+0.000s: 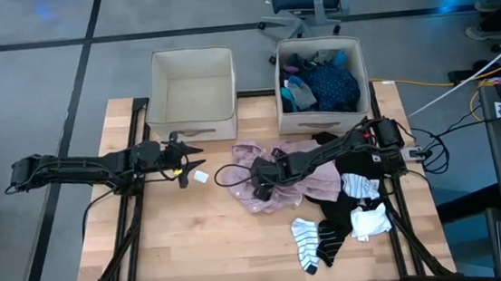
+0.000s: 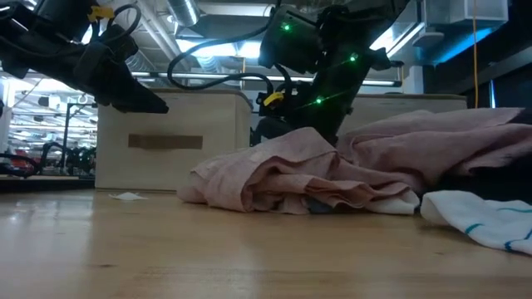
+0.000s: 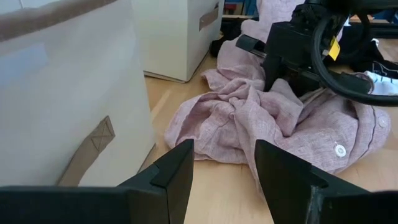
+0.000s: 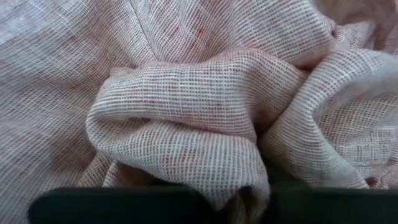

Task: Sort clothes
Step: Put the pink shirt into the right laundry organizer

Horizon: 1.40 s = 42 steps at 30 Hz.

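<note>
The pink shirt (image 1: 309, 183) lies crumpled on the wooden table in front of the right bin; it also shows in the low view (image 2: 291, 170) and the left wrist view (image 3: 249, 118). My right gripper (image 1: 261, 185) reaches in from the table's right and is down in the shirt's left part, shut on its cloth (image 4: 186, 124). My left gripper (image 1: 192, 151) is open and empty, above the table just in front of the left bin; its fingers (image 3: 177, 168) point toward the shirt. Black pieces (image 1: 357, 163) and striped socks (image 1: 307, 242) lie to the right and near side of the shirt. My right gripper holds a bunched fold of the pink shirt (image 4: 239, 186) between its two fingers, near the shirt's left end. The fingers come slanting down from the table's right. The cloth is slack and the shirt rests on the table; how many layers, I cannot tell.
Two beige bins stand at the far edge: the left one (image 1: 196, 118) shows no clothes, the right one (image 1: 321, 116) holds a navy dotted top (image 1: 332, 83) and socks. A small white scrap (image 1: 200, 175) lies on the table by my left gripper. A white piece (image 1: 371, 221) lies near right.
</note>
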Available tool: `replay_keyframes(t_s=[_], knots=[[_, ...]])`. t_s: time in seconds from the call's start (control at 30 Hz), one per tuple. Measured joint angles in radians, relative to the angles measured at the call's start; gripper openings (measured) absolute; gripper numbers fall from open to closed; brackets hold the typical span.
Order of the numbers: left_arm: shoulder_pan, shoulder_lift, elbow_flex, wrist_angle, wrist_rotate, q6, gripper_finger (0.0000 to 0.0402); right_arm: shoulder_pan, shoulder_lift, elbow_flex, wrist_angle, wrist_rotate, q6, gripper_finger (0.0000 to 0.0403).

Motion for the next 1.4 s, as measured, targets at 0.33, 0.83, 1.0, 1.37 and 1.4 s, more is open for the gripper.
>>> replay_keyframes(t_s=[0.33, 0.83, 1.0, 1.37, 1.4], knots=[[0.0, 0.0, 0.0, 0.003, 0.0, 0.001, 0.0162, -0.002, -0.019, 0.034, 0.019, 0.109, -0.081, 0.0042], [0.0, 0.0, 0.0, -0.006, 0.0, 0.001, 0.0162, -0.001, -0.36, 0.101, -0.169, 0.233, -0.161, 0.0042], [0.0, 0.0, 0.0, -0.004, 0.0, -0.002, 0.0162, -0.002, -0.481, 0.15, -0.205, 0.333, -0.225, 0.0042], [0.0, 0.0, 0.0, -0.003, 0.0, -0.003, 0.0162, -0.002, -0.592, 0.341, -0.208, 0.487, -0.453, 0.0042], [0.0, 0.0, 0.0, -0.003, 0.0, -0.003, 0.0162, -0.002, -0.593, 0.369, -0.206, 0.503, -0.487, 0.0042]])
